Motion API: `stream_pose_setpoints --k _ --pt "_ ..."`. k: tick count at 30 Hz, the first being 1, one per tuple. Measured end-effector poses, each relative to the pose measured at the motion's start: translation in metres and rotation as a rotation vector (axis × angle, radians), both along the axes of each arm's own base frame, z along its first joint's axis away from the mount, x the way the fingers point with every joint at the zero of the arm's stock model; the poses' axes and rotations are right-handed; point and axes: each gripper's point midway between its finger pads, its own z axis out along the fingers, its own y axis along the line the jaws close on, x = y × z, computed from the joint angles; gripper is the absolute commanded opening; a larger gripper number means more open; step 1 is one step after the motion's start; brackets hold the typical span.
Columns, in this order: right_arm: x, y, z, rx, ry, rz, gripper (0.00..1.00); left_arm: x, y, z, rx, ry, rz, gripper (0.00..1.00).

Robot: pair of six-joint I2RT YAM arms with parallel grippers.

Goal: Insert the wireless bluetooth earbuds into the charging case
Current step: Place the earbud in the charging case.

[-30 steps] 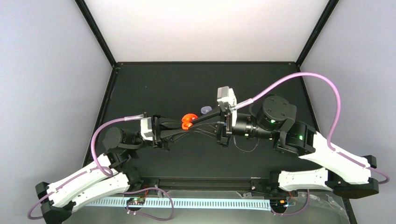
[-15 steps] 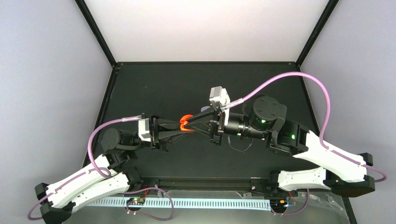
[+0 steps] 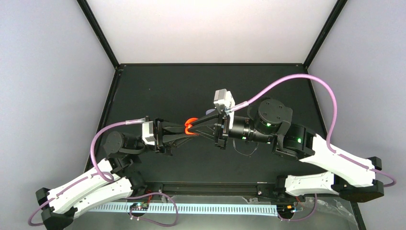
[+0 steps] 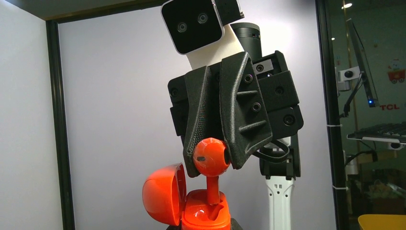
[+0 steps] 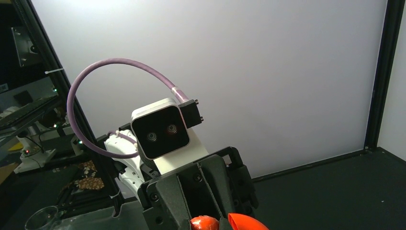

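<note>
Left wrist view: we see the right gripper (image 4: 213,161) closed on the bulb of an orange earbud (image 4: 209,154), its stem in a well of the open charging case (image 4: 205,216). The left gripper (image 3: 185,129) clamps that case mid-air, presumably to steady it for alignment.

In the top view the left arm (image 3: 91,184) reaches toward 3 o'clock and the right arm (image 3: 335,160) toward 9 o'clock. The left gripper (image 3: 187,129) and right gripper (image 3: 191,125) meet tip to tip, both clamped
</note>
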Motion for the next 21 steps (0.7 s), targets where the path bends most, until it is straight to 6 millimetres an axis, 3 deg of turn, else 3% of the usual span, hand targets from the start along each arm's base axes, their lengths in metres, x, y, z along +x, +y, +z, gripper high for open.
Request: stream_pose_setpoints --k 21 --pt "0.001 0.006 -0.012 -0.032 0.01 0.004 0.06 -0.003 0.005 0.004 -0.016 -0.01 0.002 0.02"
